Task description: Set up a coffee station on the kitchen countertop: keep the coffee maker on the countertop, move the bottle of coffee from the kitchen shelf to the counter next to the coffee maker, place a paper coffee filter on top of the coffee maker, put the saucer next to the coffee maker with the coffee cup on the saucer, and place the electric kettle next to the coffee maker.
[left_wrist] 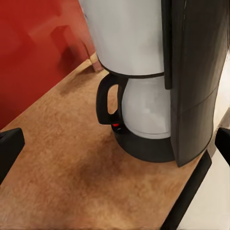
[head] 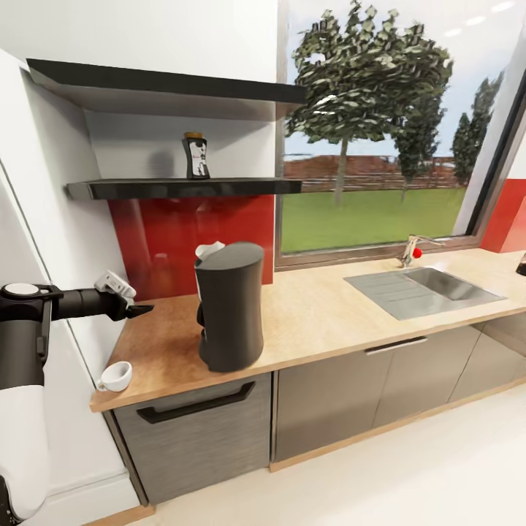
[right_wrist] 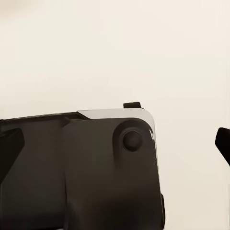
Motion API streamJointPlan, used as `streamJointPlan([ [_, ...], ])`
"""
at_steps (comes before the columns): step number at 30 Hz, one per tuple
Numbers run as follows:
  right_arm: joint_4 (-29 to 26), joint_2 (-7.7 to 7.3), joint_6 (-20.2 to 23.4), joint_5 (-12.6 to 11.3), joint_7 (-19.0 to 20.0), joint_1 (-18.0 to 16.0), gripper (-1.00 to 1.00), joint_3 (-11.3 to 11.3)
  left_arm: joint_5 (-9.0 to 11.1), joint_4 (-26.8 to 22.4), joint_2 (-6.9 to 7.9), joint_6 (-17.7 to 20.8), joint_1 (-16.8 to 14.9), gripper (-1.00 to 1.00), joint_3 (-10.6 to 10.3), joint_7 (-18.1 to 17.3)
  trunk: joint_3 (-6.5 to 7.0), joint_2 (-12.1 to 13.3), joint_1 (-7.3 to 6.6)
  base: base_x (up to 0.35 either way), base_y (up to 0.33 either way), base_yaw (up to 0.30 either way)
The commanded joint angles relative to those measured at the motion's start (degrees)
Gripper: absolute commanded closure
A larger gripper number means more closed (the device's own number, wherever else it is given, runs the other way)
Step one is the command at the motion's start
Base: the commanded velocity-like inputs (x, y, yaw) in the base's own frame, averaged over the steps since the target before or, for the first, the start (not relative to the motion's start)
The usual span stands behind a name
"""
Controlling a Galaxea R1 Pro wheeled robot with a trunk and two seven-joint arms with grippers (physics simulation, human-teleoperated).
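The dark-grey coffee maker (head: 230,307) (left_wrist: 143,86) stands on the countertop (head: 314,314) near its left end. A white scrap (head: 210,250) pokes up at its top; I cannot tell if it is the paper coffee filter. The bottle of coffee (head: 196,155) stands on the black kitchen shelf (head: 183,188). The coffee cup (head: 115,376) sits at the counter's front left corner. My left gripper (head: 139,310) (left_wrist: 115,148) hovers open and empty, left of the coffee maker. My right gripper (right_wrist: 115,143) is open and empty over pale floor. The saucer is out of view. The electric kettle is out of view.
A steel sink (head: 424,288) with a faucet (head: 410,250) is set in the counter's right half. A dark object (head: 521,264) is cut off at the far right. A second black shelf (head: 168,88) hangs higher up. A white wall panel borders the counter's left end.
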Motion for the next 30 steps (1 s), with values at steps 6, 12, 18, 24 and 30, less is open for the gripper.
streamJointPlan([
  [6,0.0,0.01,-0.2,-0.5,0.0,0.0,-1.0,0.1,-0.3,0.0,-0.03,0.3,0.0,-1.0,0.0,-0.2,-0.03,0.0,0.01,-0.191,-0.181,0.032],
  [12,0.0,0.01,-0.2,-0.5,0.0,0.0,-1.0,0.1,-0.3,0.0,-0.03,0.3,0.0,-1.0,0.0,-0.1,-0.03,0.0,0.01,-0.071,-0.062,0.001],
  [18,0.0,0.01,-0.2,-0.5,0.0,0.0,-1.0,0.1,-0.3,0.0,-0.05,0.3,0.0,-1.0,0.0,-0.1,-0.03,0.0,0.01,-0.006,-0.005,0.0],
  [24,0.0,0.01,-0.2,-0.5,0.0,0.0,-1.0,0.1,-0.2,0.0,-0.12,0.3,0.0,-1.0,0.0,-0.1,-0.03,0.0,0.01,-0.017,-0.037,0.05],
  [30,0.0,0.01,-0.2,-0.5,0.0,0.0,-1.0,0.1,-0.2,0.3,-0.15,0.3,0.6,-1.0,0.0,-0.1,-0.03,0.0,0.01,-0.108,-0.167,0.169],
])
